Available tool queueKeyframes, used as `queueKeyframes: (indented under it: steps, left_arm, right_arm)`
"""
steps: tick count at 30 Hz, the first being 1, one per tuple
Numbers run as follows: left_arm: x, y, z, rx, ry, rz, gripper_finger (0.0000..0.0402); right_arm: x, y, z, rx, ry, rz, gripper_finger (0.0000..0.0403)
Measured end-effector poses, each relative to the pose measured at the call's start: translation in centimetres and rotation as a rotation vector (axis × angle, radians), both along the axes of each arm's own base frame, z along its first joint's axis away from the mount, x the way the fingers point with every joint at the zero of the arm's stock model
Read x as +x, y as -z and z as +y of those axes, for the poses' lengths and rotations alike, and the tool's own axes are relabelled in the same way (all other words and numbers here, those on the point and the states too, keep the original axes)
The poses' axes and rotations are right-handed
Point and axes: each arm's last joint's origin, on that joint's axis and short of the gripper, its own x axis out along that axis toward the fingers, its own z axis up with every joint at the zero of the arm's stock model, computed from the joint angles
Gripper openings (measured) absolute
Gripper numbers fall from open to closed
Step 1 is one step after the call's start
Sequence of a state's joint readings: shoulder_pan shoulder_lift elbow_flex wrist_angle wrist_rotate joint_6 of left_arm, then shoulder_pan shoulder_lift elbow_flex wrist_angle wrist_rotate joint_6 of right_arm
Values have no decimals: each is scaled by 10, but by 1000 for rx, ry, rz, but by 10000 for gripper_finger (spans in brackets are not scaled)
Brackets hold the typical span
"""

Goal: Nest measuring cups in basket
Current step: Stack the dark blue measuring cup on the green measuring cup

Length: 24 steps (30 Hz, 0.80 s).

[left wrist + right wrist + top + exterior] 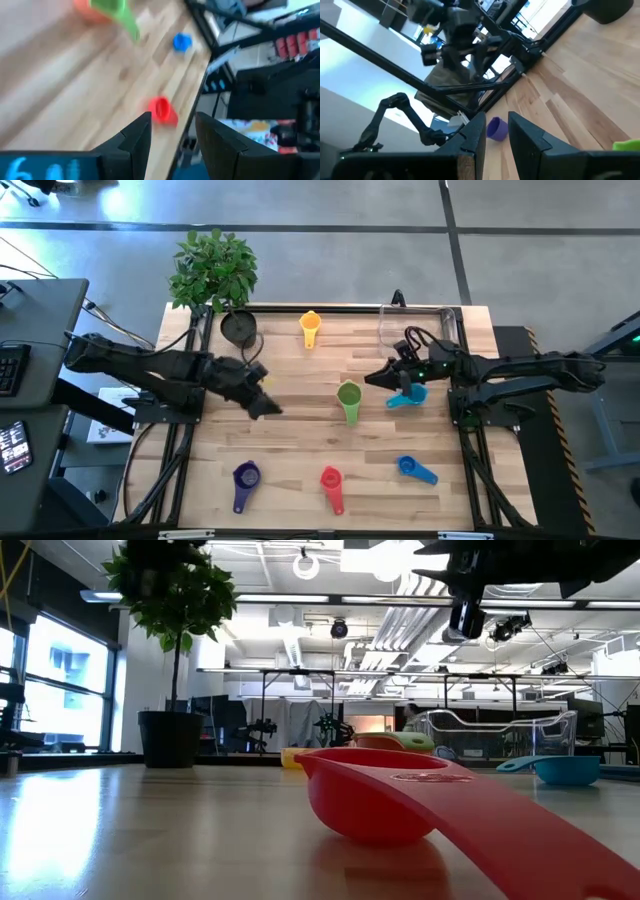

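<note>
You look straight down on the whole table (300,430) from overhead; your low camera sits at tabletop level, close behind the red cup (375,795), at 6 o'clock overhead (331,480).

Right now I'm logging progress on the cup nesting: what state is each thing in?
basket: upright, no cup seen inside
yellow cup: loose on table
green cup: loose on table, mid-table
light blue cup: on table, under right arm
blue cup: loose, near front edge
red cup: loose, near front edge
purple cup: loose, near front edge
left pincer: open, empty
right pincer: open, empty
</note>
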State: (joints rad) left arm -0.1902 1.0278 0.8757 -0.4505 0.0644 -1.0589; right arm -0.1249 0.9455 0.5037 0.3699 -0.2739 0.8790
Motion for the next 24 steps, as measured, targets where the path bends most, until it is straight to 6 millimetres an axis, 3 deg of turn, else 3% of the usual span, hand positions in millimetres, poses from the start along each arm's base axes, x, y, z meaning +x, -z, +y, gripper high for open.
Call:
queueKeyframes:
  steps: [4,13,19,24]
  left_arm:
    - [-12,8,-16,-54,9,132,142]
    - [-31,13,-50,-125,110,254,142]
    - [-46,25,-67,-37,175,383,142]
    - [-47,35,-79,43,186,424,142]
  right_arm:
    - [-1,0,-7,7,-20,1,73]
    - [-2,0,-14,25,6,3,73]
    - [-2,1,-15,68,26,17,73]
    - [-2,4,-15,71,61,49,73]
